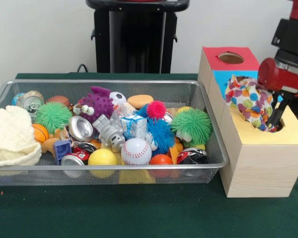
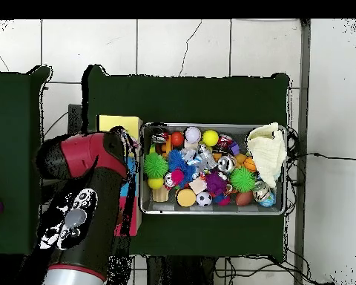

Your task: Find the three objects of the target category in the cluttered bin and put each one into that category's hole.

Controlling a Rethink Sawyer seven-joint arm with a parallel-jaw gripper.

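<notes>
A colourful spotted cloth [image 1: 248,101] hangs bunched over the wooden box [image 1: 258,163], across its blue section and the yellow top [image 1: 288,134]. Its lower end reaches the hole in the yellow top. My gripper [image 1: 275,119] comes down from the right, fingers pointing into that hole and shut on the cloth's lower end. In the overhead view the red arm [image 2: 84,193] covers most of the box, hiding the gripper; the yellow end [image 2: 118,122] and parts of the blue and red sections show. A cream knitted cloth [image 1: 10,136] lies over the left end of the mesh bin [image 1: 109,171].
The bin [image 2: 211,213] holds several balls, crushed cans, spiky toys and a purple monster toy [image 1: 95,103]. The box's red top has an open hole [image 1: 231,57] at the far end. Green cloth covers the table around the bin and box.
</notes>
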